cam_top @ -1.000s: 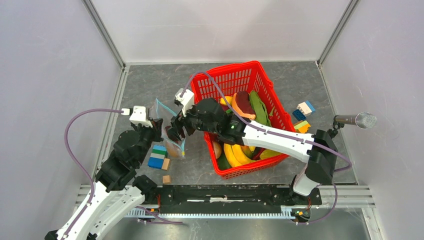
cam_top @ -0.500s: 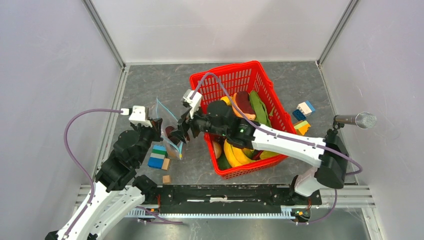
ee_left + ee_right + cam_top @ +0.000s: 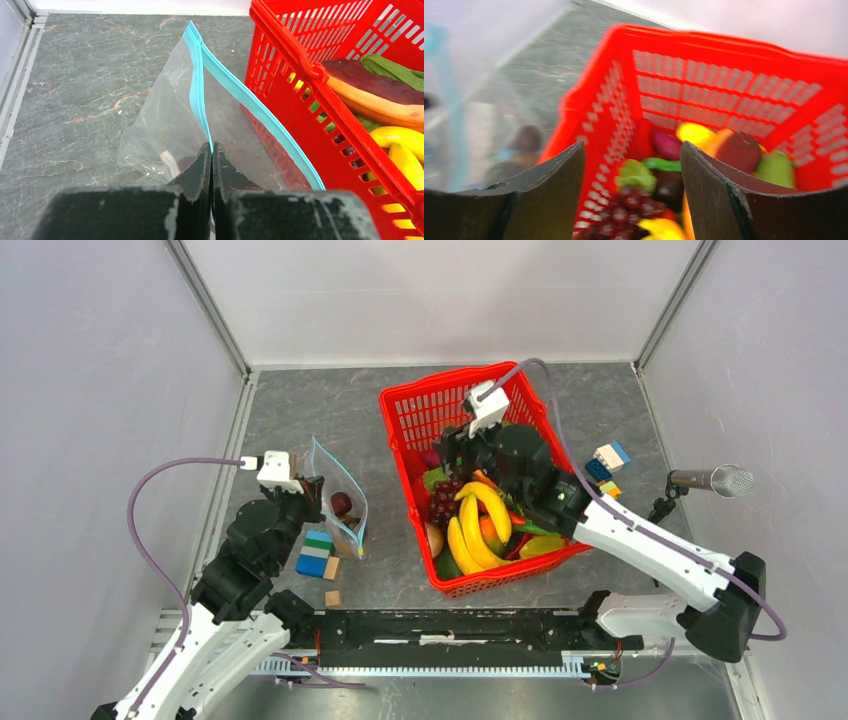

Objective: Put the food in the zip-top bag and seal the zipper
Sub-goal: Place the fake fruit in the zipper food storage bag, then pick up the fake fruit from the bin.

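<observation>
Filling step: near left your left fingers clench the zipper, holding the zip-top bag open on the surface; farther right your empty, spread right fingers over the red basket must next descend onto the grapes.

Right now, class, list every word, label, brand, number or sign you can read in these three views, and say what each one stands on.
None: no readable text in any view.
The zip-top bag and its zipper are plain, and the red basket and building blocks show no print.
The right wrist view is blurred, so any small marking there cannot be told.
</observation>
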You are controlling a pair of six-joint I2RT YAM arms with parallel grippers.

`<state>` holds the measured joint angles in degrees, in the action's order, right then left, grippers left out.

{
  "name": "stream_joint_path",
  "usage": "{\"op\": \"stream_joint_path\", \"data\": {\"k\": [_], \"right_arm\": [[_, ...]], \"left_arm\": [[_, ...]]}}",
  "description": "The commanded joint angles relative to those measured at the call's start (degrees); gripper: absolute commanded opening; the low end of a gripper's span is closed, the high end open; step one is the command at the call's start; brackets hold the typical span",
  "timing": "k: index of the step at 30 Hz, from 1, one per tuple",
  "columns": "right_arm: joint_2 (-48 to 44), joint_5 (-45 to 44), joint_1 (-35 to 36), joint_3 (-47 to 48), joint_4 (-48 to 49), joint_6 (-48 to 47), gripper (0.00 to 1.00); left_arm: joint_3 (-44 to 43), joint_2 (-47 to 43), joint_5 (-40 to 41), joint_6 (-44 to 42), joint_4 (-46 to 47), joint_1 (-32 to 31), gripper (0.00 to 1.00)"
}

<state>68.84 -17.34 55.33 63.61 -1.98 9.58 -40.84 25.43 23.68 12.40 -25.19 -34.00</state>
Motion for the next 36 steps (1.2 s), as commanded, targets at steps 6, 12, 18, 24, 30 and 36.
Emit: {"op": "stream_joint_path", "data": {"k": [6,12,18,24,30,36], "right_arm": [[11.95,11.08,-7.08,4.49,-17.12,-1.29,0.87],[21.07,10.19,-7.14,11.28,-23.51,-3.19,0.90],[28.81,13.65,-7.11,17.09,-30.18,-6.27,0.90],[28.47,12.75,-7.16,15.79,-31.49,-6.16,0.91],[24.73,15.00,-7.58,10.75,-29.34,-6.47,0.85],[23.41,14.17,-8.33,9.40,-28.44,-6.08,0.40]], "left_arm": [[-0.23,0.35,-0.71,1.31,1.46,1.22,0.02],[-0.21,0.58,-1.31,1.38,1.54,1.39,0.02],[-0.24,0.56,-1.57,1.47,1.63,1.90,0.02],[-0.12,0.79,-2.43,1.66,1.81,2.48,0.02],[-0.12,0.98,-3.79,2.00,1.90,3.39,0.02],[0.05,1.04,-4.49,2.19,2.16,3.81,0.02]]}}
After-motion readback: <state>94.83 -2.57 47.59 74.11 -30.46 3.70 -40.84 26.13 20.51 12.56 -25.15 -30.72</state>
